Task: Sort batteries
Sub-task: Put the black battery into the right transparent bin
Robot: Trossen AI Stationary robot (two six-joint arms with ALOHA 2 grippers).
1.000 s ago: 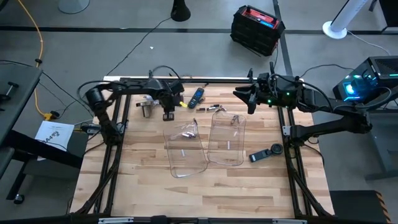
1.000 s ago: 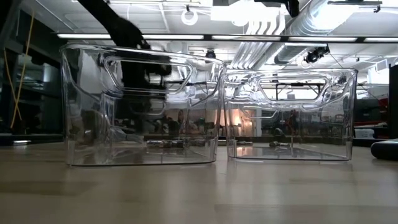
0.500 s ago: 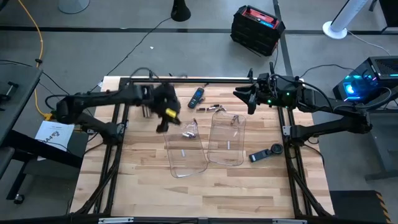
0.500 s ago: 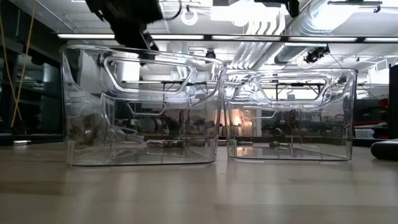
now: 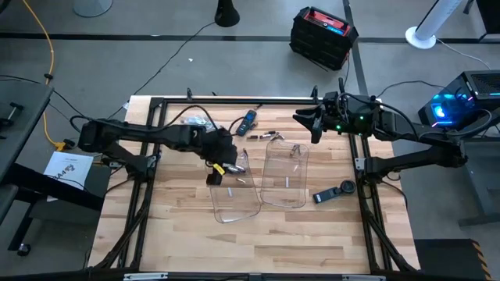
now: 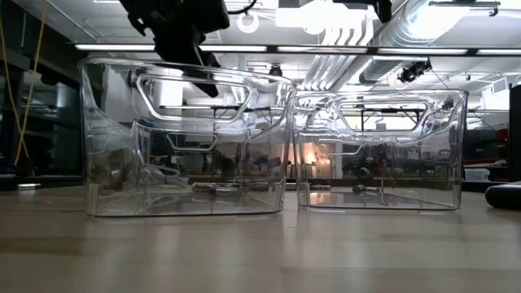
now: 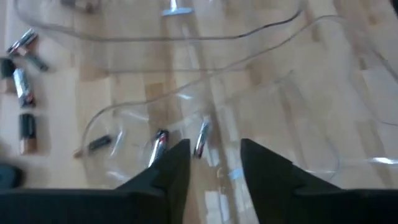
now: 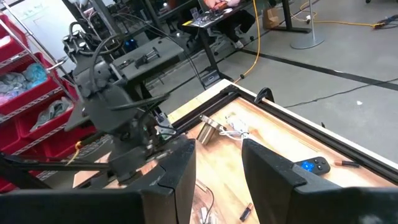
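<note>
My left claw (image 5: 216,173) hangs over the far-left part of the left clear tray (image 5: 234,204), just left of centre in the high view, and through its wrist camera I see its two dark fingers (image 7: 172,167) standing apart with nothing between them, so I read it as released. Right below those fingers, two batteries (image 7: 180,140) lie on the tray floor, one with a reddish end, one silvery; a third dark cell (image 7: 99,142) sits a little further off in the same tray. The right tray (image 5: 285,178), touching the left one at mid-frame, holds at least one light cell as far as I can tell.

My right claw (image 5: 314,125) waits at the upper right of the worktop (image 5: 180,234), fingers parted and empty in its own view.

So I judge the sort well begun but not finished: a few cells are in the trays, while a loose cluster of batteries (image 7: 23,74) lies on bare wood outside, at the left edge of the left wrist picture. The cells look tiny, slim and smooth, far smaller than the trays, likely to roll if nudged
</note>
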